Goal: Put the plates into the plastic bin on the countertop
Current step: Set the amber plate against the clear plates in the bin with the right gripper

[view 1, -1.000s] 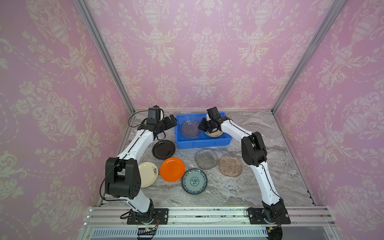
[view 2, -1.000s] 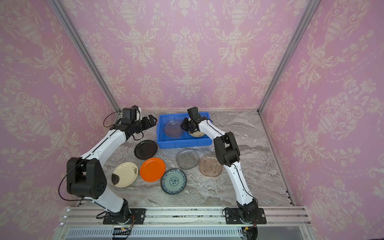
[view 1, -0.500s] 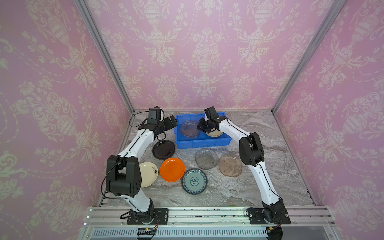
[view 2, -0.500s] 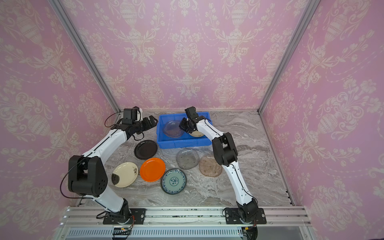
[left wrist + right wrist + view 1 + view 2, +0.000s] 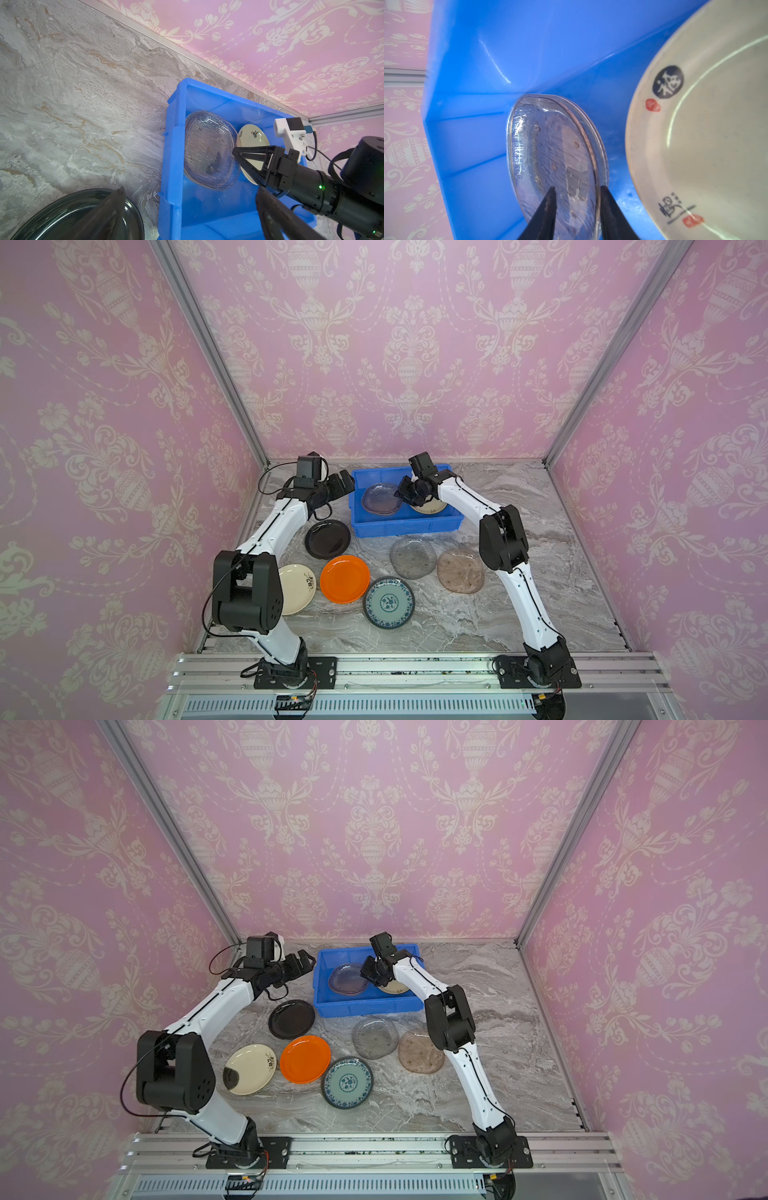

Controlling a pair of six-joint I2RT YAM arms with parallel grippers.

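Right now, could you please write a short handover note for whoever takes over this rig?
Left pincer: open, empty, beside the blue bin.
Right pincer: open astride the rim of the clear glass plate in the bin.
Done: that plate and a cream plate binned.
To do, on the countertop: black plate, second cream plate, orange plate, teal floral plate, grey glass plate, brownish glass plate.

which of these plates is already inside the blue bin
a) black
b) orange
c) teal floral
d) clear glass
d: the clear glass plate lies inside the plastic bin, while the orange plate, black plate and teal floral plate sit out on the countertop.
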